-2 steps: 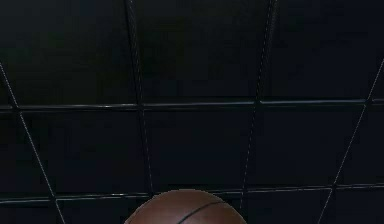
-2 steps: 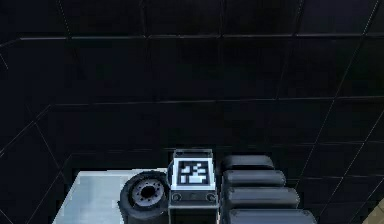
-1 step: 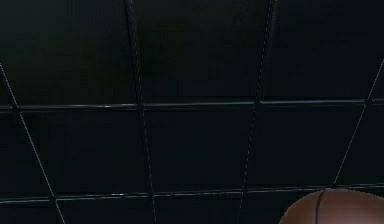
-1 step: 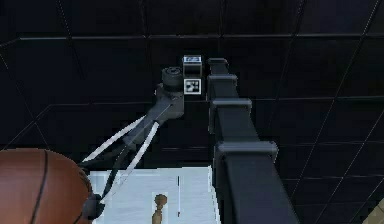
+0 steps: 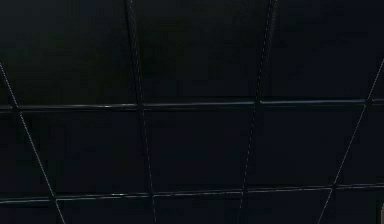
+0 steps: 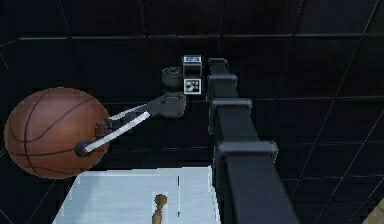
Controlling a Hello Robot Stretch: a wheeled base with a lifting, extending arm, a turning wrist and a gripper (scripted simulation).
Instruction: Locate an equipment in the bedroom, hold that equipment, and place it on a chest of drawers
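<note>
An orange-brown basketball (image 6: 45,132) hangs at the far end of my gripper (image 6: 92,138) in the arm side view's left half, against a dark panelled wall. The gripper holds the basketball, and its two thin fingers (image 6: 125,122) reach across the ball's right side. The ball's underside sits just above the far left corner of a white flat top (image 6: 120,195), which lies below the gripper. The dark arm bar (image 6: 240,140) rises from the bottom edge to the two white marker squares (image 6: 192,75).
A small brown upright thing (image 6: 160,205) stands on the white top near the bottom edge, close beside the arm. A dark surface crossed by thin grid lines (image 5: 190,110) stands right ahead in the forward view. The same dark panelling (image 6: 320,60) backs the arm side view.
</note>
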